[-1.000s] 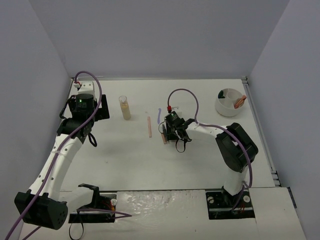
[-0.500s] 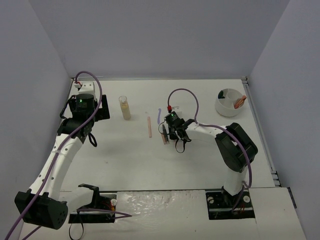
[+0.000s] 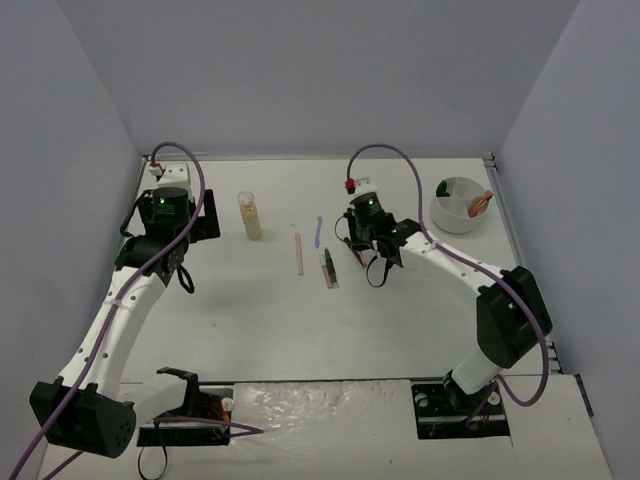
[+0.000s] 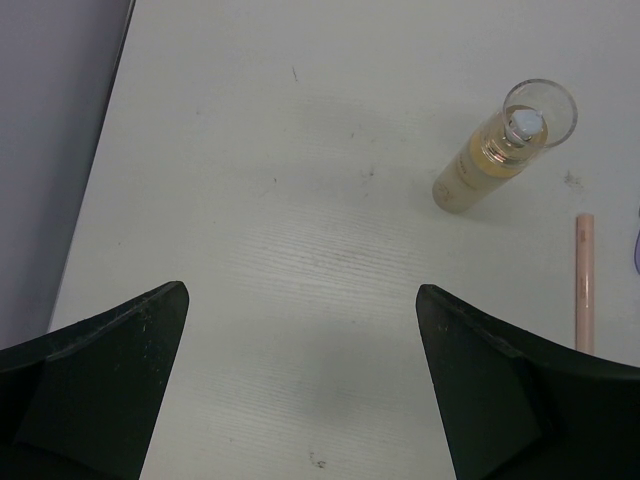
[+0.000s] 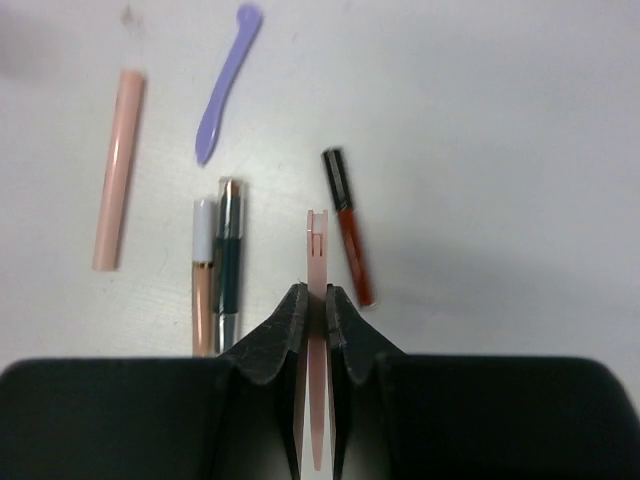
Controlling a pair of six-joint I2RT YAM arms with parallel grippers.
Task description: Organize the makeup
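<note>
Off-white and matte, the table top [image 3: 250, 320] shows faint scuffs and specks, and plain lilac-grey walls [image 3: 320, 70] close it in on three sides. Near its far right corner stands a white round divided bowl [image 3: 441, 214]. A copper-orange stick [image 3: 482, 203] leans over the rim of its right-hand section, and a small dark thing lies in the far-left section, too small to name. A small clear cylindrical bottle of beige liquid [image 4: 497, 152] stands upright on the left half of the table, well apart from the bowl, its glass glossy.

Between bottle and bowl the slim makeup lies flat on the bare surface. There is a long pale pink stick [image 5: 118, 168] with a lilac plastic spatula with a rounded tip [image 5: 225, 88] near it. A white-capped beige pencil [image 5: 203, 280] lies just beside a dark teal pencil with metallic ends [image 5: 230, 262], the two parallel. A glossy red tube with a black cap [image 5: 349, 232] lies a little apart from that pair.

The right gripper [image 5: 314, 298] hangs over this group, its black fingers pressed together on a thin flat pale pink strip [image 5: 316, 245] that sticks out past the tips. The left gripper [image 4: 302, 295] hovers over bare table near the bottle with its jaws spread wide, holding nothing.
</note>
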